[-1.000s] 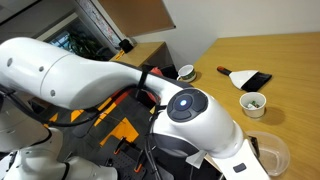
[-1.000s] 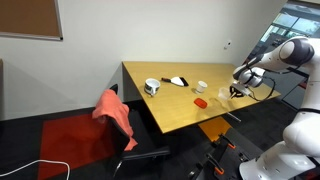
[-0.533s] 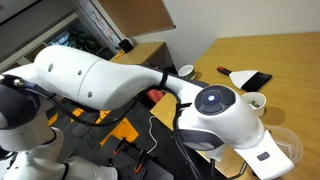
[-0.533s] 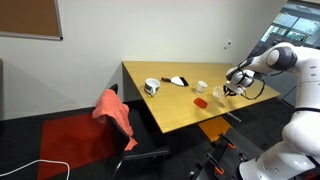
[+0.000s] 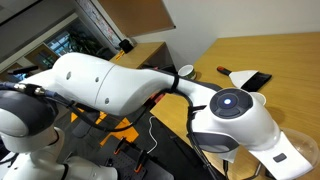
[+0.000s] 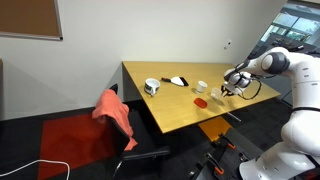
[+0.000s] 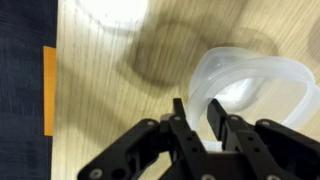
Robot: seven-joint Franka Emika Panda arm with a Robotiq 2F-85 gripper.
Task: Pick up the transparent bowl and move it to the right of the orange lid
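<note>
1. Exterior view: orange lid (image 6: 201, 101) lay flat on the wooden table (image 6: 165, 112), a small white bowl (image 6: 202, 86) just behind it.
2. Gripper (image 6: 228, 88) hung near the lid, on the robot's side of it.
3. Wrist view: fingers (image 7: 180, 110) were opening around the wall of the transparent bowl (image 7: 258, 85), one outside and one inside.
4. The bowl's body extended rightward from the claw, over bare wood.

The tabletop (image 7: 100, 90) is smooth, light wood grain with a soft sheen. The transparent bowl (image 7: 290, 80) is cloudy, glossy plastic. The end effector (image 7: 199, 108) looks matt black; the arm's shell (image 5: 110, 85) is glossy white.
</note>
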